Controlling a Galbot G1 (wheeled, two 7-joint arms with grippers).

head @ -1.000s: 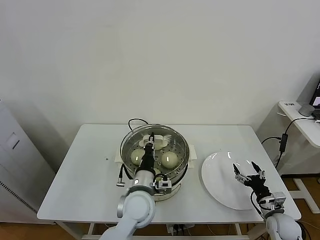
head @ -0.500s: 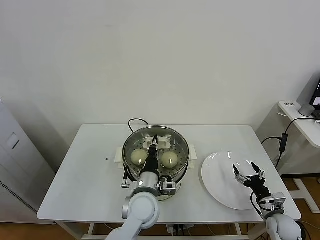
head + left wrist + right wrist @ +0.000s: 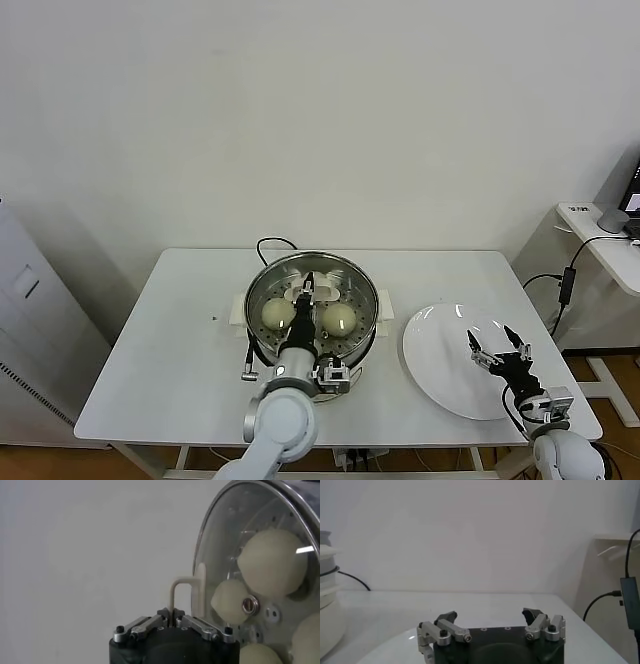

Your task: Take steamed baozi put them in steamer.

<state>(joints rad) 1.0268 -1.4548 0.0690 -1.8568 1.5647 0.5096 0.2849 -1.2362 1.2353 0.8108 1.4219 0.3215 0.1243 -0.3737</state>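
Note:
The steamer [image 3: 366,334] stands mid-table with the round glass lid [image 3: 346,279] over it. Two steamed baozi [image 3: 277,314] show through the glass in the head view. In the left wrist view, several baozi [image 3: 272,562] lie behind the lid [image 3: 225,545]. My left gripper [image 3: 307,286] reaches over the pot from the near side. Its jaws are pressed on the lid's cream loop handle [image 3: 181,587], with the left gripper [image 3: 173,613] just below it. My right gripper [image 3: 498,350] hovers open and empty over the white plate [image 3: 440,362]; its jaws stand wide apart, right gripper [image 3: 492,616].
A black cable [image 3: 270,242] loops behind the steamer. The plate reaches close to the table's near right edge. A side desk [image 3: 600,225] stands off to the right and a grey cabinet [image 3: 30,300] to the left.
The left arm shifted slightly right and the lid, earlier offset toward the back, now sits centred on the steamer. The right arm has not moved.

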